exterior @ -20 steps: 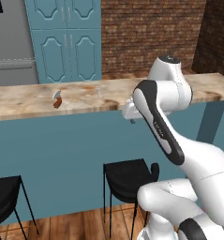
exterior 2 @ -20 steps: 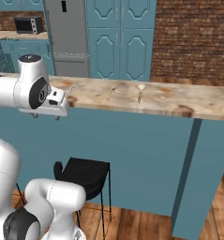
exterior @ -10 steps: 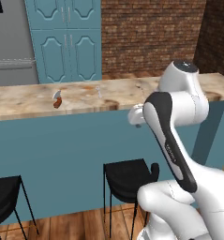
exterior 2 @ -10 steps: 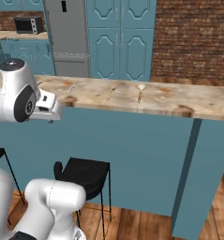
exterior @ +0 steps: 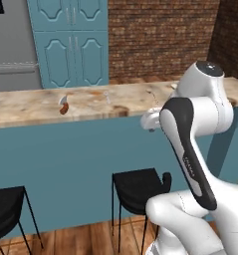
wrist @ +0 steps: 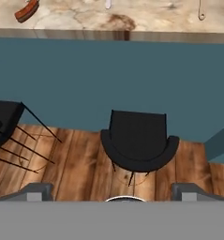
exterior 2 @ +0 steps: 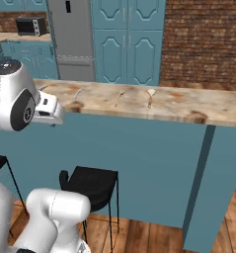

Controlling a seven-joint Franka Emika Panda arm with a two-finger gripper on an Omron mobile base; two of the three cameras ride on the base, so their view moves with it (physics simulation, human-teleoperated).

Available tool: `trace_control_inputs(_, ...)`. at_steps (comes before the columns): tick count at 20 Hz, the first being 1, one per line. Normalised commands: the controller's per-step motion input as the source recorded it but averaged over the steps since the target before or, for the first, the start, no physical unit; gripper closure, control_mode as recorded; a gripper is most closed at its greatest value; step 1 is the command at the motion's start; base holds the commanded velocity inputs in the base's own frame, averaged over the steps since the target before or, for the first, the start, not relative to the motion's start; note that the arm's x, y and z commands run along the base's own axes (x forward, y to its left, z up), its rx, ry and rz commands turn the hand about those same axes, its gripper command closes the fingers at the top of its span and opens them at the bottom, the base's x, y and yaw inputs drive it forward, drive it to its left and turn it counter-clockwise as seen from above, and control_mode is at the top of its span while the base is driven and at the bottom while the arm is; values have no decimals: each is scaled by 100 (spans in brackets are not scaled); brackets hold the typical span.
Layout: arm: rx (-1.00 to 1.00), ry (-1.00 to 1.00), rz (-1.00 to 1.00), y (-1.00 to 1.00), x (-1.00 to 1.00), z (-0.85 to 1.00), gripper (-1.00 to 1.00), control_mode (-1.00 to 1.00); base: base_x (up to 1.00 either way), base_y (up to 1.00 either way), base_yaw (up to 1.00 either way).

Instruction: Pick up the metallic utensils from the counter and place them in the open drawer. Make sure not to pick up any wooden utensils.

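Open counter (exterior: 36,107) slab across mid-frame of the left base view, bare between the curved blade (exterior: 64,105) left of centre and the thin silver piece (exterior: 106,97) near centre. Below, flat teal base wall (exterior: 65,164) blocking any passage under the slab. Black stool (wrist: 138,138) at centre of the hand view, a second stool (wrist: 2,124) at left edge; bare wood floor (wrist: 80,161) between them.

surface (exterior: 31,107): tan marbled stone slab with brown blotches, sitting on a plain teal base
knife (exterior: 64,103): curved silver blade, short reddish-brown handle, lying flat toward the left end of the slab
thin silver piece (exterior: 107,96): lying flat, well apart from the knife
wooden spoon (exterior 2: 150,95): lying flat further along the slab
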Motion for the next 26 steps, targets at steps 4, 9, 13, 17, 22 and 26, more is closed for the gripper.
trace_control_inputs(4,0,0,0,0,0,0,-100,100,-1,96,0)
trace_control_inputs(9,0,0,0,0,0,0,-100,100,8,94,0)
trace_control_inputs(13,0,0,0,0,0,0,-100,100,14,34,3)
trace_control_inputs(17,0,0,0,0,0,0,-100,100,36,29,1)
trace_control_inputs(22,0,0,0,0,0,0,-100,100,48,44,0)
trace_control_inputs(26,0,0,0,0,0,0,-100,100,22,42,0)
